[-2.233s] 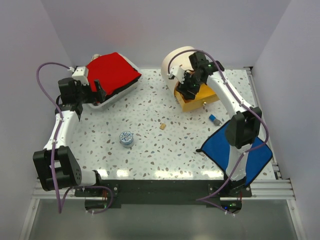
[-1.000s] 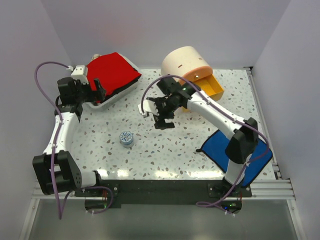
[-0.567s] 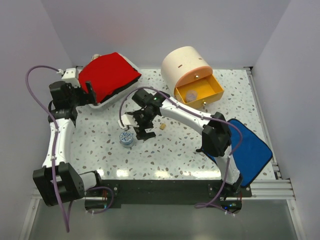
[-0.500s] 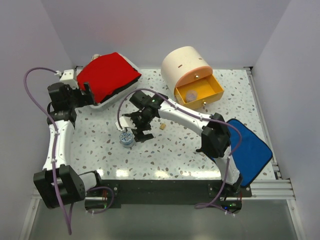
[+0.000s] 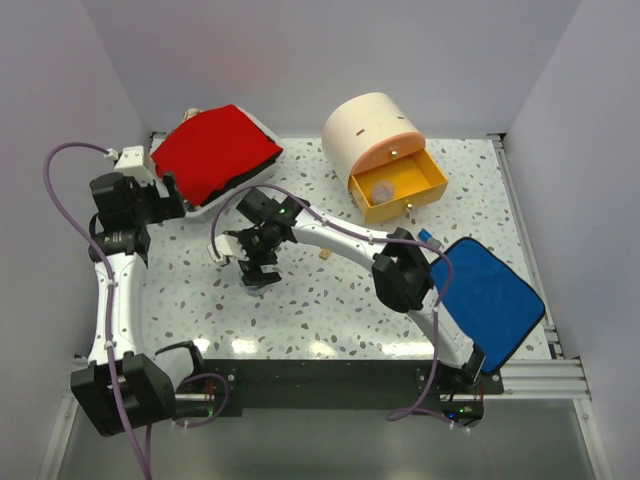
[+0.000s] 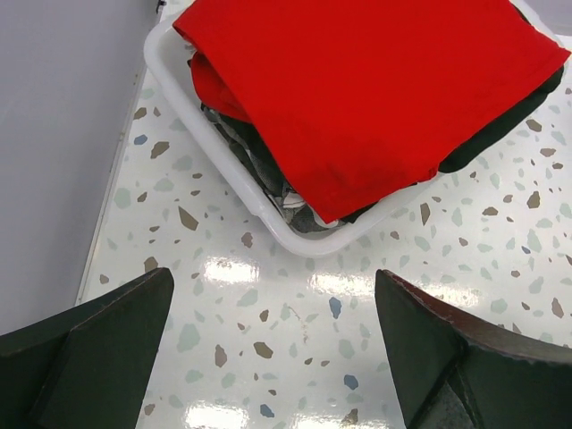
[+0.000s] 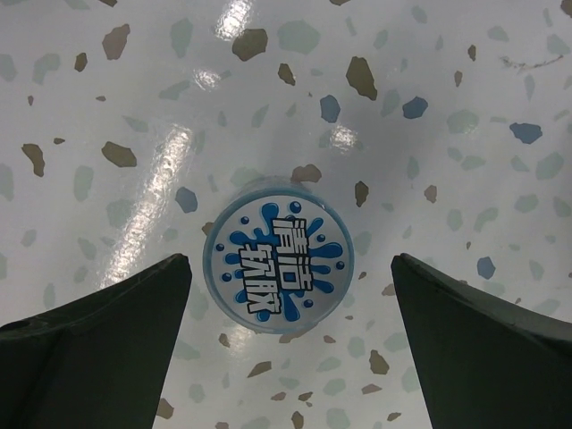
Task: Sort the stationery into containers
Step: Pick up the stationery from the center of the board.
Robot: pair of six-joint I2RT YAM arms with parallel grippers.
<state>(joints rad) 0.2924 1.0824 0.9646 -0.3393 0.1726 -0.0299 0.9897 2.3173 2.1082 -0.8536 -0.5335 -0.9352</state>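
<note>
Over the counter's left middle: right end effector (image 5: pixel 250 262), released, with both fingers parted wide on either side of the blue-patterned tub of cleaning gel and touching neither side; straddles the tub, seemingly to drop straight down and squeeze the rim from both sides.
Gel tub position: lies flat on the counter (image 5: pixel 330 310), printed face up, well apart from both containers; probably the reason for an approach from directly above.
Tub label: white disc with blue splash art and four Chinese characters in two columns, apparently 清洁 to the right of 软胶; no other wording legible.
Left end effector (image 6: pixel 273 286): released too, grasping nothing, raised near the white case (image 6: pixel 295 239); looks held clear of the right arm's reach.
White case: sits at the far left corner under a red top (image 6: pixel 375 80) draped across most of the contents; shows only dark and patterned edges beneath, too unclear to name.
Cream drum (image 5: pixel 365 125): stands at the far middle with its open drawer (image 5: pixel 425 180) pulled out toward the counter, ready to receive; already carries one pale round item, possibly the purple roll.
Loose bits: tiny tan cube (image 5: pixel 325 253) just beside the right forearm; blue-grey stub (image 5: pixel 428 238) near the blue cloth (image 5: pixel 485 290).
Other writing: none readable on case, drum or cloth.
</note>
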